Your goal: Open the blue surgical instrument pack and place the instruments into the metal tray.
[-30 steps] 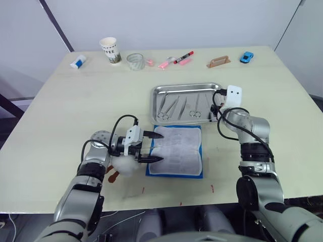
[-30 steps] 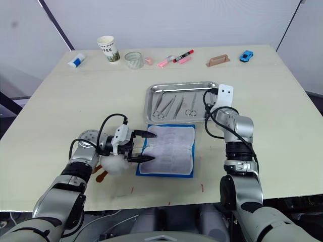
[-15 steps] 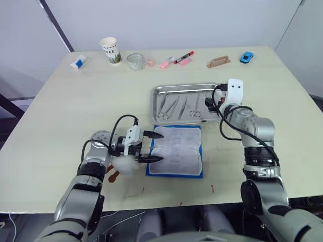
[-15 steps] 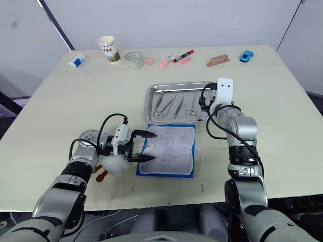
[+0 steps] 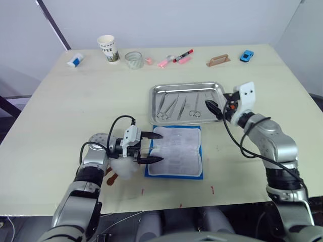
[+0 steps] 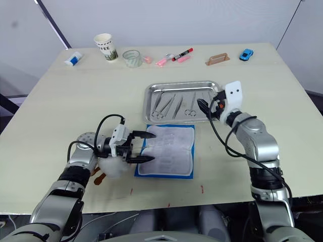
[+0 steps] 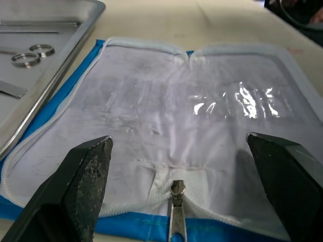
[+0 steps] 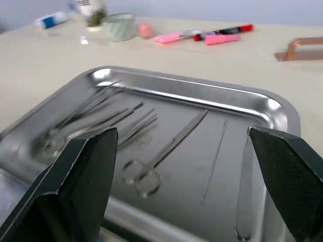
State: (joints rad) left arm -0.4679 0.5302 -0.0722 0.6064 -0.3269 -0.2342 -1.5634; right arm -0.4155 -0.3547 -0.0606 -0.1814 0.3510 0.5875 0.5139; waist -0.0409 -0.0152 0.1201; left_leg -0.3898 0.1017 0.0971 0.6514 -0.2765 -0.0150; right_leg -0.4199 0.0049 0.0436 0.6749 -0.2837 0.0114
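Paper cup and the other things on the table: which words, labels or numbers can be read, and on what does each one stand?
"FEE": dark letters on the paper cup, apparently part of a longer word.
Open blue surgical instrument pack: faint print on its pale lining, too small to read.
White and blue tube: any label is too small to read.
Red marker and pink marker: no legible text.
Metal tray and instruments: no marking visible.

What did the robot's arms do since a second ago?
The right gripper rose at the metal tray's right end and opened wider, fingers empty. The left gripper stayed open at the left edge of the opened blue pack. The instruments stayed in the tray.
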